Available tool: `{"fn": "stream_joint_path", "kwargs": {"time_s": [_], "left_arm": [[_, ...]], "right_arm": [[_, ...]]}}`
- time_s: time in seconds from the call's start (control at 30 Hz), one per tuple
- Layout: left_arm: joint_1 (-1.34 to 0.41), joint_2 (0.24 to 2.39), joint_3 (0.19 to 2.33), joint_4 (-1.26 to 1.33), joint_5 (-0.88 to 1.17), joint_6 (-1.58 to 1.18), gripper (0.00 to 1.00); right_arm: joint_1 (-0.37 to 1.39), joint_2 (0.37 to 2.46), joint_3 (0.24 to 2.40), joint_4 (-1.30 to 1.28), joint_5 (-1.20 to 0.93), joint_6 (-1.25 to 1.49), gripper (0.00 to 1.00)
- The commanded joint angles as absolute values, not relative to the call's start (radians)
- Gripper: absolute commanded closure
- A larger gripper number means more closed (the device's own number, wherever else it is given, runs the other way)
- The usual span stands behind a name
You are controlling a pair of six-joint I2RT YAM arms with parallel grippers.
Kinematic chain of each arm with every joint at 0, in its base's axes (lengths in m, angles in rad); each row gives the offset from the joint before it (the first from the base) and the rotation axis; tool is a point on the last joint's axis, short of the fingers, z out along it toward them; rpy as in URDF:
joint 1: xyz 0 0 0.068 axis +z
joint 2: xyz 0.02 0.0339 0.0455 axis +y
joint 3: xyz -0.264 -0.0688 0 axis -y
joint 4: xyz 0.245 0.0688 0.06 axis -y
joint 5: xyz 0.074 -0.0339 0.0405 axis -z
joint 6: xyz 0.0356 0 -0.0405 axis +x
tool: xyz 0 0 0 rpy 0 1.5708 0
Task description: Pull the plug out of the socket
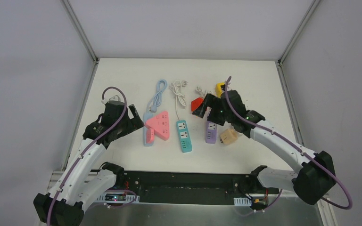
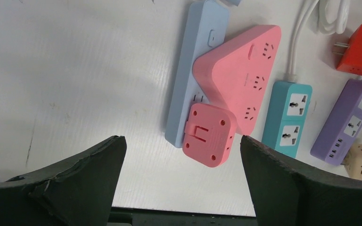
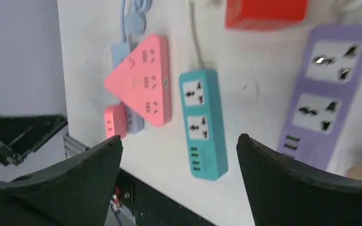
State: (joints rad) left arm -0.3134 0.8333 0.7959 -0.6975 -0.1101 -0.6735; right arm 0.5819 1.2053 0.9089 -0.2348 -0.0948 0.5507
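Observation:
A small pink square plug (image 2: 209, 134) sits in the near end of a light-blue socket strip (image 2: 200, 61). A pink triangular adapter (image 2: 245, 70) lies over the strip's middle. In the top view the plug (image 1: 149, 136) and the strip (image 1: 147, 116) are left of centre. My left gripper (image 1: 139, 120) hovers just left of them, open and holding nothing; its wrist view frames the plug between the left gripper's (image 2: 181, 139) wide jaws. My right gripper (image 1: 206, 110) is open and empty above the purple strip (image 1: 211, 133) and a red adapter (image 1: 196, 104). The right wrist view has the right gripper (image 3: 179, 138) over the table, with the plug (image 3: 114, 120) far left.
A teal strip (image 1: 184, 135) lies between the pink adapter and the purple strip. A beige cube adapter (image 1: 228, 136) sits right of the purple strip, and a yellow one (image 1: 220, 87) lies farther back. Coiled white (image 1: 179, 94) and blue (image 1: 159, 92) cables lie behind the strips.

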Motion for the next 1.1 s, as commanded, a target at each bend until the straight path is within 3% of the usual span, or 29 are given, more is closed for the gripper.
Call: {"fn": "stream_joint_path", "kwargs": {"time_s": [0.0,0.13,0.27,0.4,0.5,0.63,0.87,1.07], "left_arm": [[-0.313,0.778,0.737,-0.712,-0.064,-0.693,0.05],[-0.313,0.74,0.688,-0.721,-0.022,-0.695,0.06],[-0.313,0.685,0.654,-0.742,-0.025,-0.688,0.06],[-0.313,0.636,0.633,-0.77,-0.077,-0.712,0.09],[-0.313,0.618,0.626,-0.768,-0.096,-0.733,0.12],[-0.313,0.602,0.62,-0.752,-0.111,-0.754,0.13],[-0.313,0.627,0.674,-0.772,-0.073,-0.723,0.15],[-0.313,0.629,0.676,-0.799,-0.122,-0.711,0.15]], "right_arm": [[0.78,1.169,0.838,-0.114,0.025,0.713,0.07],[0.987,1.258,0.86,-0.07,0.037,0.722,0.07],[1.134,1.409,0.969,-0.06,0.216,0.814,0.12],[1.212,1.577,1.113,-0.08,0.258,0.835,0.23],[1.235,1.67,1.189,-0.078,0.314,0.863,0.31],[1.236,1.784,1.273,-0.037,0.306,0.862,0.34],[1.23,2.0,1.52,-0.168,0.292,0.844,0.47],[1.191,1.989,1.445,-0.167,0.283,0.882,0.67]]}}
